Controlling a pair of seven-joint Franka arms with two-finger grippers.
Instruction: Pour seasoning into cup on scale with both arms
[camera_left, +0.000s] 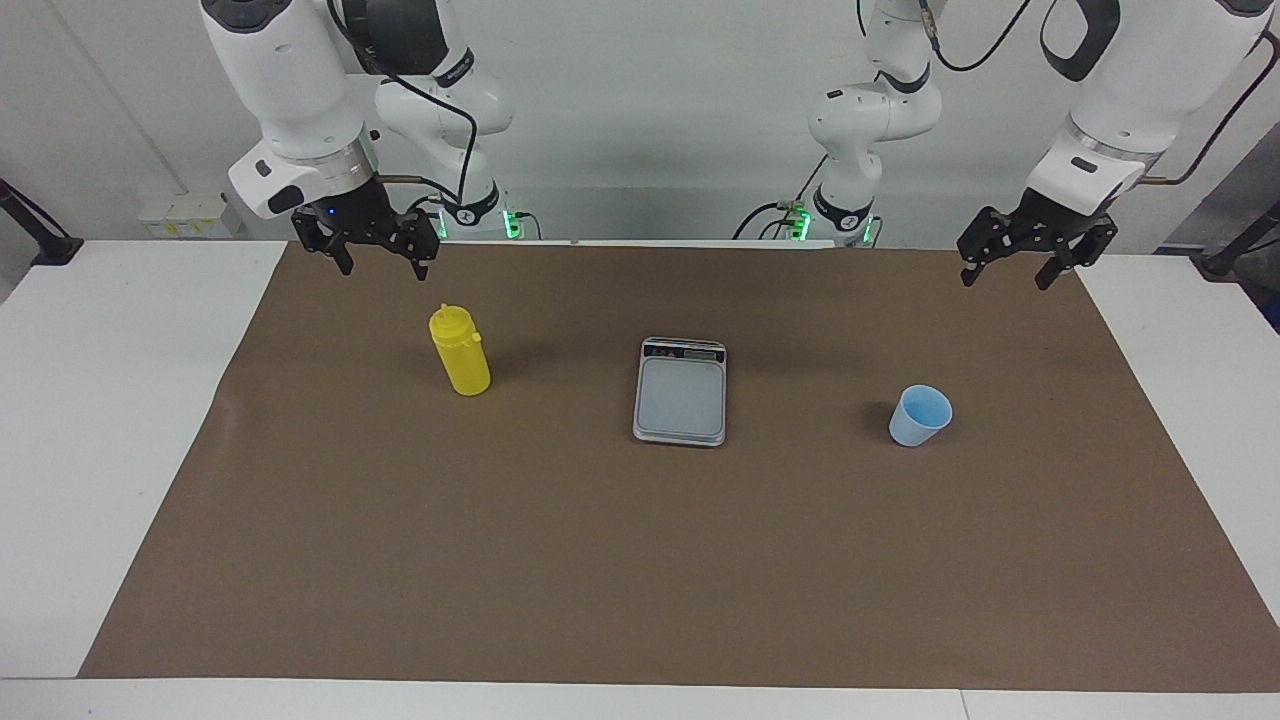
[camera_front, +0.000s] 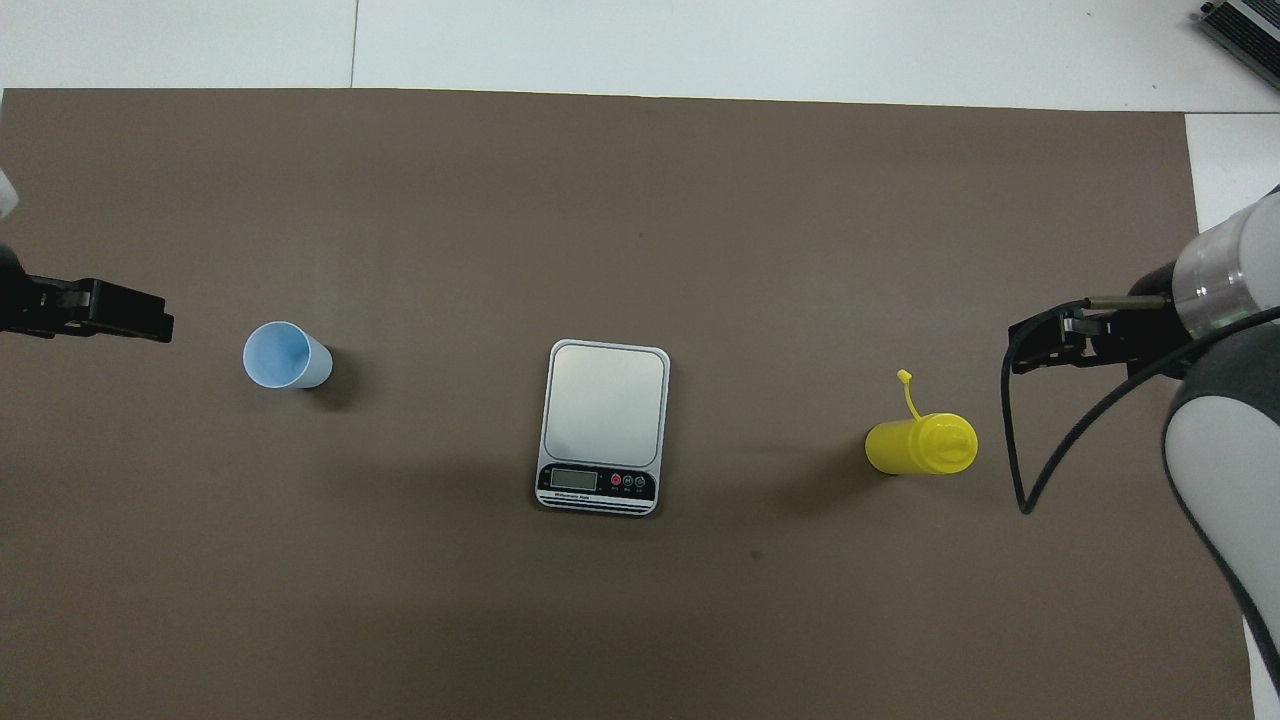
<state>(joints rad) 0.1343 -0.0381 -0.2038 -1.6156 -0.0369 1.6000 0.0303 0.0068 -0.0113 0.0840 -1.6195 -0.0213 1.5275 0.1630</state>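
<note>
On the brown mat we see the scale (camera_left: 680, 391) in the middle, bare, with the cup (camera_left: 919, 415) toward our left arm's end and the bottle (camera_left: 460, 350) toward our right arm's end, so nothing is started yet and next our left claw (camera_left: 1010, 265), fingers wide, must drop to the cup while our right claw (camera_left: 382, 262), wide too, waits.

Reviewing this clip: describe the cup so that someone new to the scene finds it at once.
On the brown paper mat, start from the flat silver-grey kitchen scale at its middle and go toward the left arm's end. The small light blue tapered plastic cup stands there alone, open-topped, shorter than the yellow squeeze bottle.
</note>
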